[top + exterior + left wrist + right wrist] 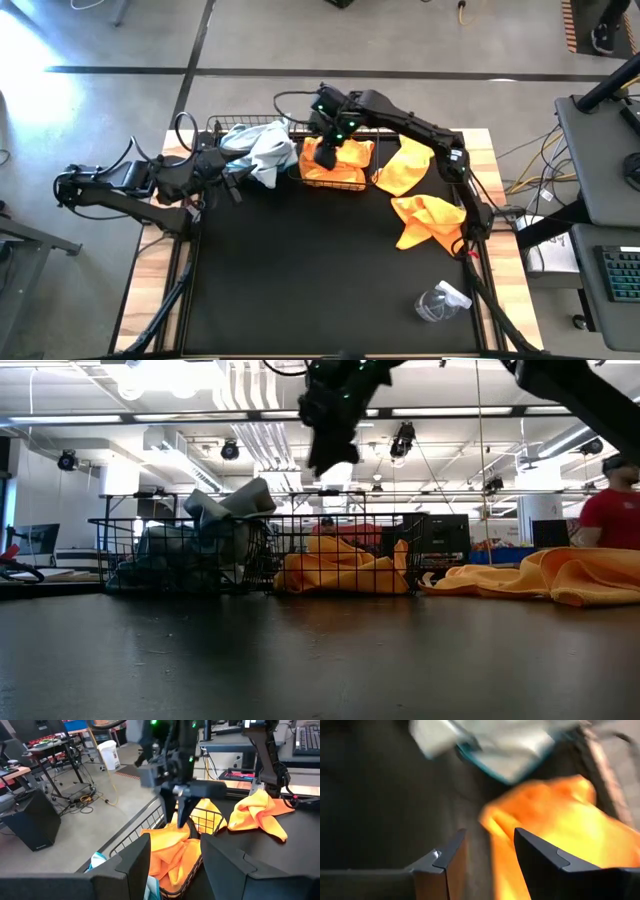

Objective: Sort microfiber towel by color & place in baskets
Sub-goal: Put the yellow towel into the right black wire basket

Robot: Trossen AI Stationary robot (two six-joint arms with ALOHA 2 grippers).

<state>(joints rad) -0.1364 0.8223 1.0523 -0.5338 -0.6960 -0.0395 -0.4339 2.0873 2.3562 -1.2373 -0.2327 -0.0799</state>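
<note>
Soft cloth towels (pixel 425 220), wire-mesh baskets (pixel 352 184)

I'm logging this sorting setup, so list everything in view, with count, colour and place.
Baskets: two, black wire mesh, side by side at the table's far edge.
Pale blue-grey towels: a heap, number unclear, in and over the left basket.
Orange towels in basket: a bunch, number unclear, in the right basket.
Loose orange towels: two heaps, on the table right of the baskets.
Spray bottle: one, clear plastic, lying near the table's near right corner.
Person: one, red shirt, in the room behind.
Left gripper: open, beside the left basket.
Right gripper: open, empty, above the orange basket.
</note>
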